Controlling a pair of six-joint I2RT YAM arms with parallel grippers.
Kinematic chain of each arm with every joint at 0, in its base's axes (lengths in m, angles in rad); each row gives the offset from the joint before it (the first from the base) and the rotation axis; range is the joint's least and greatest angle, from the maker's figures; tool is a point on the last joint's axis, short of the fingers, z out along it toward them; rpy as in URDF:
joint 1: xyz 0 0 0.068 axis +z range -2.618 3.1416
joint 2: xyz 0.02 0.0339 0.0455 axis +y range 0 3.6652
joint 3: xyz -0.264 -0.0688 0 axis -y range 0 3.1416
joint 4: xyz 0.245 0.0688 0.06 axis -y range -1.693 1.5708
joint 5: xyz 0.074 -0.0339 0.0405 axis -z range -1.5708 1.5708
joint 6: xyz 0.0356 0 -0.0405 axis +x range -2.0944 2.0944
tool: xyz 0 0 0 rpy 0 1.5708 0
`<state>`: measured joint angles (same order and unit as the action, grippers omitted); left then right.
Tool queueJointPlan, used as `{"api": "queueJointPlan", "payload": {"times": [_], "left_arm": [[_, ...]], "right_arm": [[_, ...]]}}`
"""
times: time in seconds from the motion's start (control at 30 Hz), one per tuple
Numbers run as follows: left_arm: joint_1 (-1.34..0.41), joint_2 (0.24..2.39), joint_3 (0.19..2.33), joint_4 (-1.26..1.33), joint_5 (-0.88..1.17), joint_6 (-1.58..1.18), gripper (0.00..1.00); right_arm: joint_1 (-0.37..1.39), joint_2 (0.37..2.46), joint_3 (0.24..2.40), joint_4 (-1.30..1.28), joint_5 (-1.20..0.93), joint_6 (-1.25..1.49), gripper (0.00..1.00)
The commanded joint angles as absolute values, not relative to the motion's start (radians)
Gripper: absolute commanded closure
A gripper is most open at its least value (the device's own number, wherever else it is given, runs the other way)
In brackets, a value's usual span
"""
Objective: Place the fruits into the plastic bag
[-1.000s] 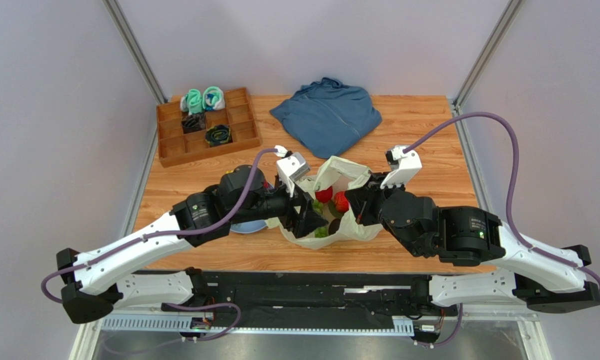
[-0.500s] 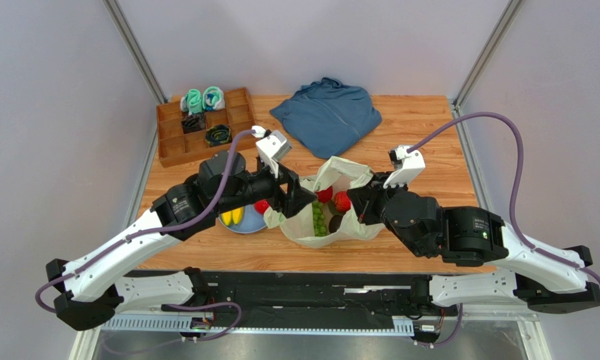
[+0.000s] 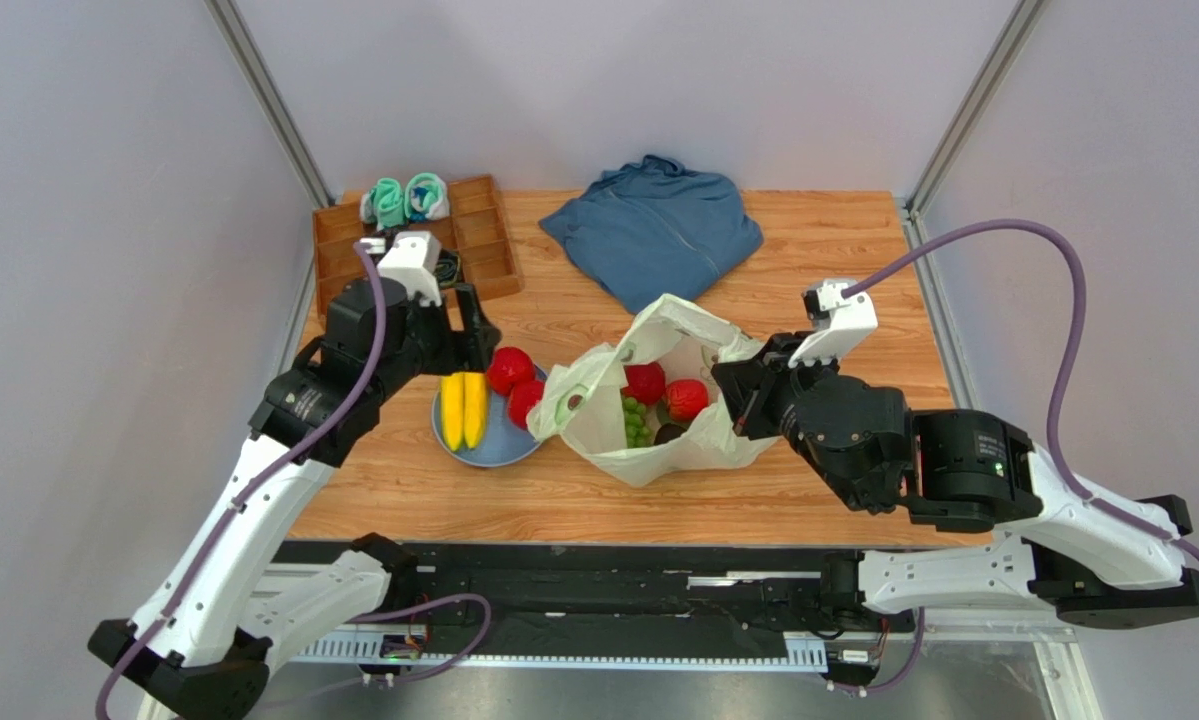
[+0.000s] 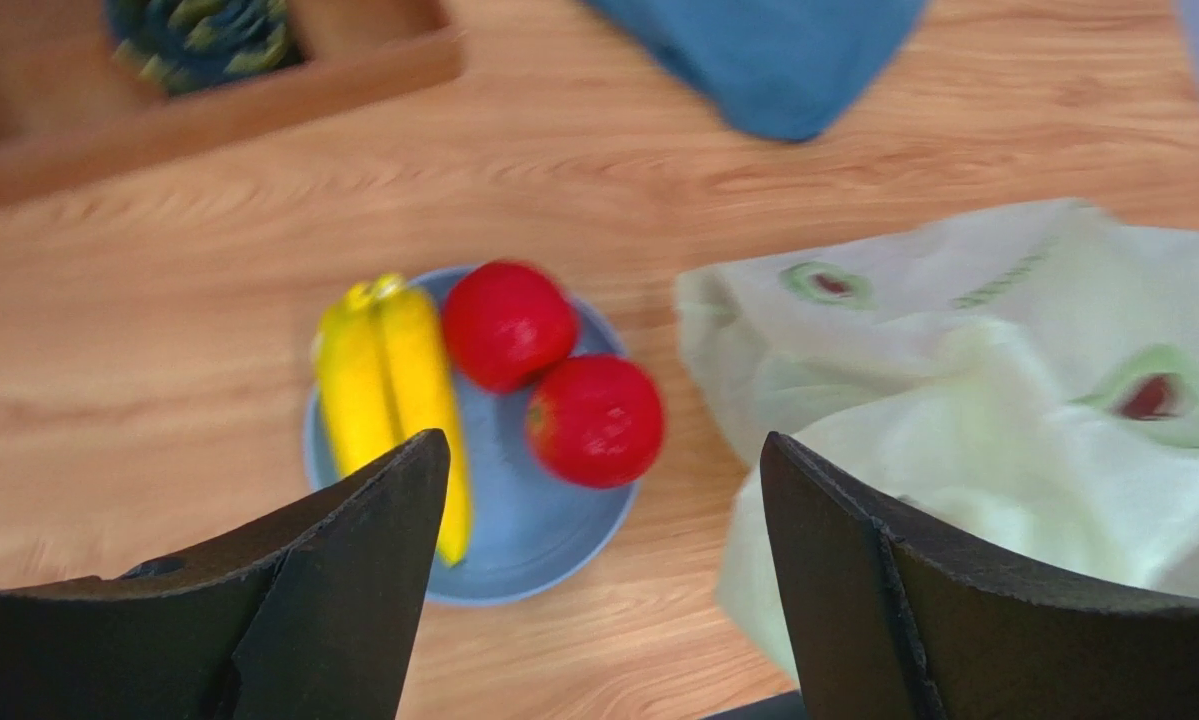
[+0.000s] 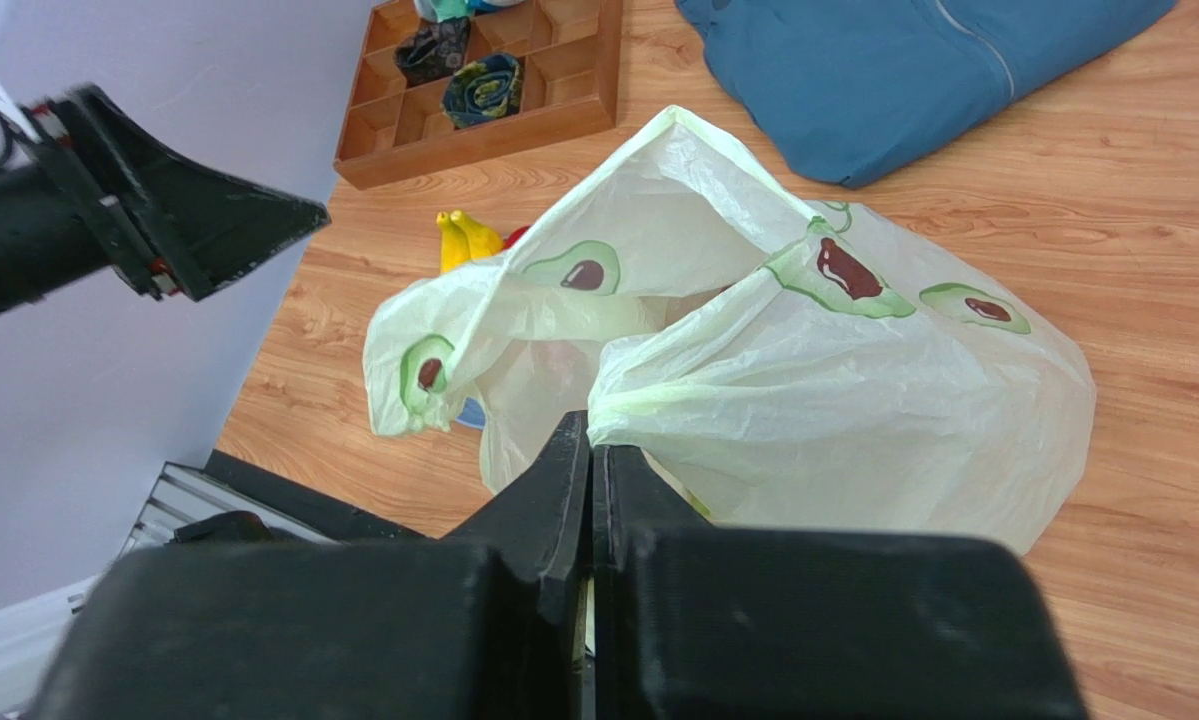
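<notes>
Left end effector (image 4: 593, 450), open and empty, hovers above yellow banana (image 4: 395, 393) and two glossy red fruits (image 4: 508, 324) on round blue plate (image 4: 538, 528), likely due to descend on one; right end effector (image 5: 590, 435) pinches rim of crinkly pale-green plastic bag (image 5: 861, 405).

The left arm stretches toward the far left, its left gripper (image 4: 602, 450) spread wide, facing mostly sideways. The right arm bends inward, right gripper (image 5: 590, 450) clamped on the plastic bag (image 5: 861, 383).
</notes>
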<state>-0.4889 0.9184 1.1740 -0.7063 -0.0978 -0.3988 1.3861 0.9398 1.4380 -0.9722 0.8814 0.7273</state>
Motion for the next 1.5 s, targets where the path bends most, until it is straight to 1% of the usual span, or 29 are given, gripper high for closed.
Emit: {"api": "queueJointPlan", "payload": {"times": [0.0,0.1,0.3,0.37,0.57,0.8,0.93,1.2,1.47], "left_arm": [[-0.332,0.841,1.059,-0.778,-0.088,-0.456,0.15],[-0.256,0.848,1.014,-0.79,-0.071,-0.414,0.14],[-0.23,0.945,0.944,-0.802,-0.161,-0.365,0.13],[-0.212,0.968,0.928,-0.793,-0.172,-0.367,0.11],[-0.178,1.054,0.881,-0.733,-0.163,-0.364,0.1],[-0.169,1.172,0.871,-0.663,-0.08,-0.354,0.1],[-0.169,1.206,0.868,-0.608,-0.009,-0.356,0.12],[-0.169,1.36,0.927,-0.63,-0.009,-0.337,0.16],[-0.17,1.408,0.933,-0.615,0.037,-0.345,0.21]], "right_arm": [[1.382,0.92,1.456,-0.957,0.91,0.707,1.0],[1.382,0.914,1.431,-0.943,0.89,0.722,1.0],[1.382,0.902,1.408,-0.928,0.859,0.741,1.0],[1.382,0.899,1.404,-0.928,0.845,0.75,1.0],[1.382,0.876,1.374,-0.928,0.833,0.787,1.0],[1.382,0.873,1.368,-0.928,0.842,0.795,1.0],[1.382,0.882,1.37,-0.927,0.845,0.79,1.0],[1.382,0.903,1.374,-0.928,0.847,0.787,1.0],[1.381,0.925,1.387,-0.923,0.848,0.772,1.0]]}}
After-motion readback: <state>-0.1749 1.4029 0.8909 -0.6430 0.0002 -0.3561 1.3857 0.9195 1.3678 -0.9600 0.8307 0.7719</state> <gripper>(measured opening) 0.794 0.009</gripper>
